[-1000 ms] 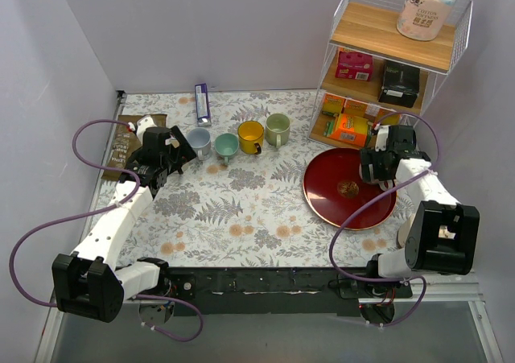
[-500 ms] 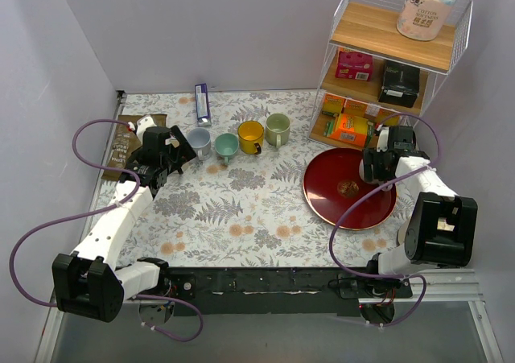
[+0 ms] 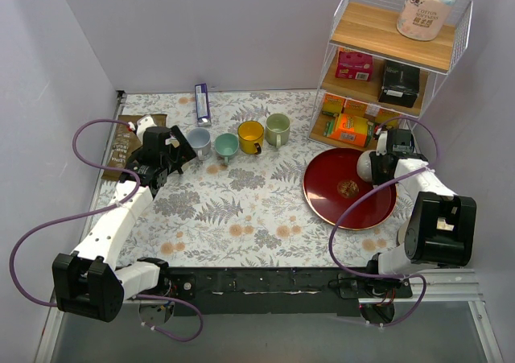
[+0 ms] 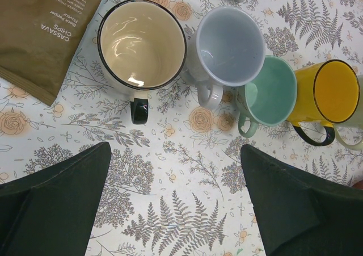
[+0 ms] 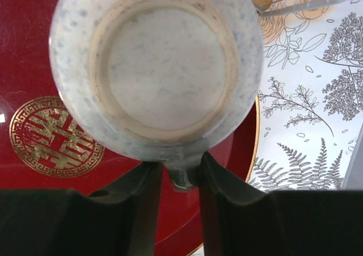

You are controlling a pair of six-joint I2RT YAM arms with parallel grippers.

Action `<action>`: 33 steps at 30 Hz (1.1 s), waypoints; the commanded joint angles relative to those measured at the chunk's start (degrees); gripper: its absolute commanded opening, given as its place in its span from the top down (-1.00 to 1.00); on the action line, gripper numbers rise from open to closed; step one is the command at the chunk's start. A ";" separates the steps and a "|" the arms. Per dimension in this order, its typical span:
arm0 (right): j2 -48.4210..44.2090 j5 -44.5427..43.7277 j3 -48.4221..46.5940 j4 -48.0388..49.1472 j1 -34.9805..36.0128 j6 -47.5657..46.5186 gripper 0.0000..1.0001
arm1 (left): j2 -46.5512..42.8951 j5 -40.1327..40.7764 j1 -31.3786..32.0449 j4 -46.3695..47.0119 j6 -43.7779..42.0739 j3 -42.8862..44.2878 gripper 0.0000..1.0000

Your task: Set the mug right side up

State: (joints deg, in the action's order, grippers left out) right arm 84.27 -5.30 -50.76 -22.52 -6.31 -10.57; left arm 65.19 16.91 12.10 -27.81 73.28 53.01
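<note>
The mug (image 5: 156, 68) is speckled white and stands upside down on the red plate (image 5: 34, 97), its unglazed base facing the right wrist camera. My right gripper (image 5: 180, 171) is shut on the mug's handle, one finger on each side of it. In the top view the mug (image 3: 366, 165) shows just left of the right gripper (image 3: 378, 167), at the plate's (image 3: 338, 206) far right rim. My left gripper (image 4: 174, 148) hangs open over bare tablecloth, holding nothing, near a row of upright mugs; in the top view the left gripper (image 3: 173, 158) is at the left.
Upright mugs stand in a row: cream (image 4: 142, 43), grey-blue (image 3: 198, 141), teal (image 3: 226, 145), yellow (image 3: 251, 135), green (image 3: 278, 126). A brown chips bag (image 3: 121, 146) lies far left. A blue box (image 3: 202, 104) stands behind. A wire shelf rack (image 3: 386, 65) rises right behind the plate.
The right gripper's jaws have closed from wide open onto the mug's handle, and the arm has shifted slightly back. The left arm has not moved.
</note>
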 commanded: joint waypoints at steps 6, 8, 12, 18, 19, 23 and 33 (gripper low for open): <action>-0.33 -3.31 0.14 1.96 -0.29 0.55 0.97 | -0.59 0.06 -0.41 1.09 -0.41 1.13 -0.96; -0.68 -2.27 -0.12 1.78 -0.29 0.72 0.97 | -0.68 -0.12 -0.41 1.01 -0.41 1.30 -0.96; -3.05 3.17 -0.74 0.12 -0.20 2.12 0.97 | -0.94 -0.47 -0.41 0.83 -0.15 1.57 -0.96; -9.37 17.68 -1.09 -1.21 2.08 9.23 0.97 | -1.38 -2.23 -0.41 0.22 0.90 2.44 -0.96; -10.52 18.74 -0.83 -1.03 2.70 10.12 0.97 | -1.38 -2.32 -0.41 0.22 0.99 2.62 -0.96; -17.11 23.83 -0.12 1.07 4.72 15.83 0.97 | -1.47 -3.72 -0.41 -0.75 1.43 5.34 -0.96; -26.52 39.66 1.54 21.86 9.98 38.94 0.97 | -0.59 -37.87 -0.15 13.20 1.52 5.70 -0.96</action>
State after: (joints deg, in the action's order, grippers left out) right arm 60.49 25.56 -49.54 -19.53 -0.03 15.92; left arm 65.19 -0.60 11.92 -23.44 74.37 59.27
